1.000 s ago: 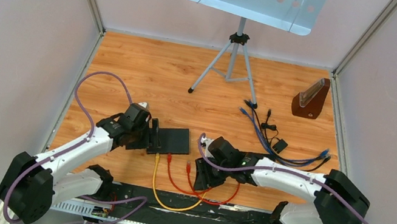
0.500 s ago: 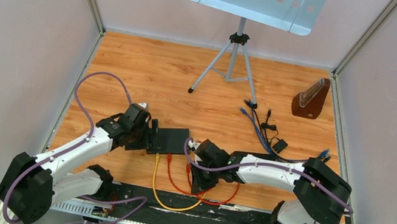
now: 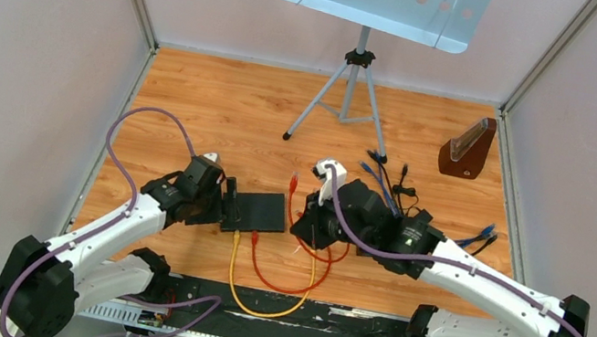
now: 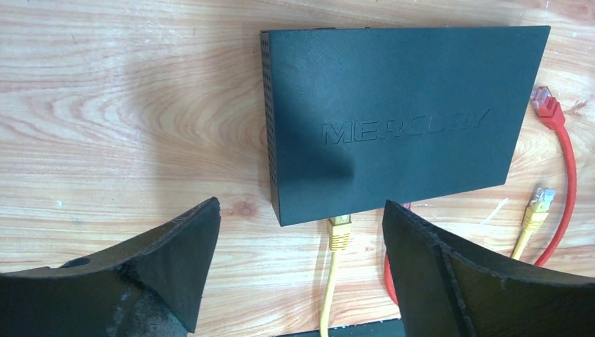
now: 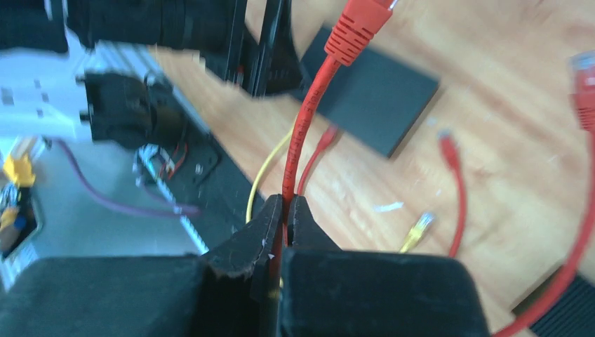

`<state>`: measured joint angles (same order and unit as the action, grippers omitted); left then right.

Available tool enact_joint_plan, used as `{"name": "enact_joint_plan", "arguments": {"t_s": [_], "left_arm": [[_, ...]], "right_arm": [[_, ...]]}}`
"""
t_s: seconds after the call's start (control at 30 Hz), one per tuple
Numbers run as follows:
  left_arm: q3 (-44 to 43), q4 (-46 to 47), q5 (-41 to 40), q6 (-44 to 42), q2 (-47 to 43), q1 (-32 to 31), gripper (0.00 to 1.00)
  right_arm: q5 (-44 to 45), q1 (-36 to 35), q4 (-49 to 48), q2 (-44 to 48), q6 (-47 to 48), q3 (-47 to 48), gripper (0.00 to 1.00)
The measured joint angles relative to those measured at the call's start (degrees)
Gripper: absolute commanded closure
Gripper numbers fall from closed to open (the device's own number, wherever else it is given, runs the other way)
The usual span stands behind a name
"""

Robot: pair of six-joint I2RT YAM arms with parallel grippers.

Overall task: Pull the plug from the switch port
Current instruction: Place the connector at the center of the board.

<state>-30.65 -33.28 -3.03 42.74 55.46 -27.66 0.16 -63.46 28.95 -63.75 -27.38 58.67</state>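
The black switch [image 3: 261, 211] lies flat on the wood floor; it also shows in the left wrist view [image 4: 400, 126] and the right wrist view [image 5: 375, 91]. A yellow plug [image 4: 339, 232] sits in its front port, and a red plug [image 3: 254, 237] sits in the port beside it. My left gripper [image 3: 227, 200] is open at the switch's left end, its jaws [image 4: 302, 274] either side of the yellow plug and apart from it. My right gripper [image 3: 301, 227] is shut [image 5: 288, 205] on a red cable, whose free red plug [image 5: 358, 24] is held up to the right of the switch.
A loose yellow plug [image 4: 540, 200] and other red cable loops [image 3: 293, 283] lie in front of the switch. A tripod stand [image 3: 349, 94], a bundle of blue and black cables [image 3: 416, 217] and a brown wedge [image 3: 468, 149] stand further back. A black strip [image 3: 296, 321] runs along the near edge.
My right arm rose and moved back a little, just right of the switch, lifting the red cable and its free plug. The left arm barely moved.
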Motion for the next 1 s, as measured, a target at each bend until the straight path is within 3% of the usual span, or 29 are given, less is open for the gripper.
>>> {"name": "enact_joint_plan", "arguments": {"t_s": [0.17,0.63,0.8,1.0], "left_arm": [[0.00,-0.48,-0.61,0.57,-0.81,0.00,0.00],[0.00,-2.32,-1.46,0.61,-4.81,0.00,0.00],[0.00,-2.38,-1.60,0.57,-4.83,0.00,0.00],[0.00,-2.34,-1.60,0.39,-4.61,0.00,0.00]], "right_arm": [[3.13,4.74,-0.72,-6.19,4.68,8.87,1.00],[4.74,17.40,-10.01,-42.58,10.56,17.18,1.00],[5.03,17.38,-12.20,-46.66,13.07,19.43,0.97],[1.81,17.38,-13.49,-47.84,13.42,20.26,0.84]]}}
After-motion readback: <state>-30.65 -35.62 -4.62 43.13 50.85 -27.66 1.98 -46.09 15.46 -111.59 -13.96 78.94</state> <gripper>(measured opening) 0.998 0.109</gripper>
